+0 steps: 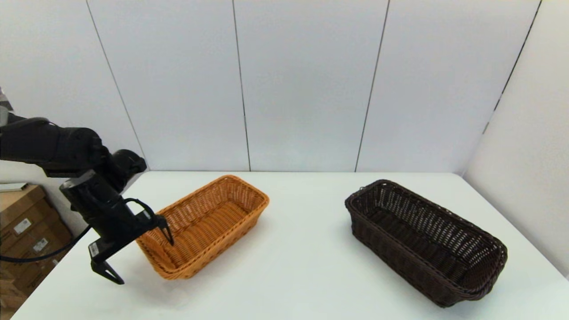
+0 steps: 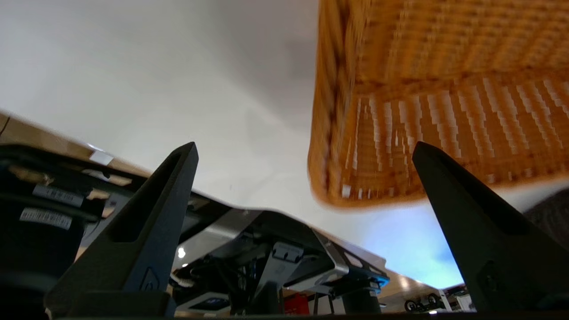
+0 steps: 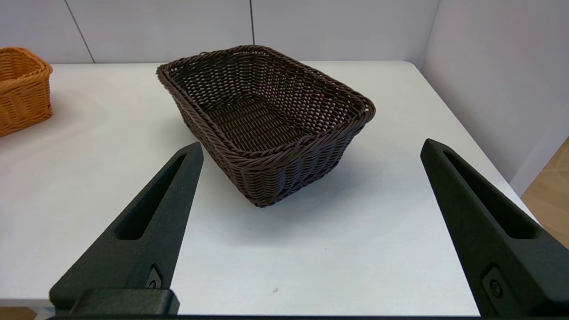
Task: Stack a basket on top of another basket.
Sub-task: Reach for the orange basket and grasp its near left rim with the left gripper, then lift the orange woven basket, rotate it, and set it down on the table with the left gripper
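My left gripper (image 1: 140, 255) hangs wide open and empty at the orange-tan basket (image 1: 204, 224)'s near end (lining up a rim grab, probably), dark brown basket (image 1: 424, 240) well apart from it, right gripper (image 3: 306, 222) open too.

**Cut off, blurred or out of sight**

In the head view the left arm (image 1: 49, 149) runs off the picture's left edge, and its gripper (image 1: 144, 260) covers the near corner of the orange basket (image 1: 209, 222). The right arm does not show there at all.

In the left wrist view the orange basket is smeared with blur and cut by the top and right edges; its weave can still be seen. A dark patch (image 2: 549, 213) at the right edge is perhaps the dark basket.

In the right wrist view the orange basket is cut by the left edge, and the dark basket (image 3: 266, 120) hides its own far outer walls.
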You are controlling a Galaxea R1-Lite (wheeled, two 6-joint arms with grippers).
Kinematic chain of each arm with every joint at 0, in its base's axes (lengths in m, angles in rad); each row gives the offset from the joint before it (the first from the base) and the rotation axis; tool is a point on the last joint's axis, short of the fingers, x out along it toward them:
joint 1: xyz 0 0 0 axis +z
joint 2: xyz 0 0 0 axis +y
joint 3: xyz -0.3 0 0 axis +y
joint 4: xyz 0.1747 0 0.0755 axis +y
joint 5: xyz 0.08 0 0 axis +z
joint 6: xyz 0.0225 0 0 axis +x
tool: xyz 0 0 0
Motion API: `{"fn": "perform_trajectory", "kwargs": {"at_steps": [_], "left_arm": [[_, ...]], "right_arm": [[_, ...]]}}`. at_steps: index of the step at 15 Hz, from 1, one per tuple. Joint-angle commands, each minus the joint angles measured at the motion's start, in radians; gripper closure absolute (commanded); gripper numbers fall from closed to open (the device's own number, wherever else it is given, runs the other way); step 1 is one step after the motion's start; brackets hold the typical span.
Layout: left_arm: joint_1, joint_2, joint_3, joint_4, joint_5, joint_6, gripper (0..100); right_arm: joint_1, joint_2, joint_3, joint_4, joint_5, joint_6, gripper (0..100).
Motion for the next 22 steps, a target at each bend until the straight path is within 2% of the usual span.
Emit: {"fn": "perform_trajectory", "kwargs": {"at_steps": [1, 10, 11, 19, 22], "left_arm": [[-0.002, 0.13, -0.01, -0.043, -0.002, -0.004, 0], [-0.008, 0.194, -0.035, -0.063, 0.018, -0.001, 0], [-0.008, 0.192, -0.035, -0.063, 0.018, -0.001, 100], [-0.006, 0.174, -0.033, -0.063, 0.007, 0.001, 100], [0.0, 0.102, -0.036, -0.063, -0.061, 0.007, 100]], "right_arm": [[0.0, 0.001, 0.0, 0.0, 0.0, 0.0, 0], [0.0, 0.001, 0.0, 0.0, -0.001, 0.0, 0], [0.0, 0.001, 0.0, 0.0, -0.001, 0.0, 0], [0.0, 0.001, 0.0, 0.0, -0.001, 0.0, 0], [0.0, 0.001, 0.0, 0.0, 0.0, 0.0, 0]]}}
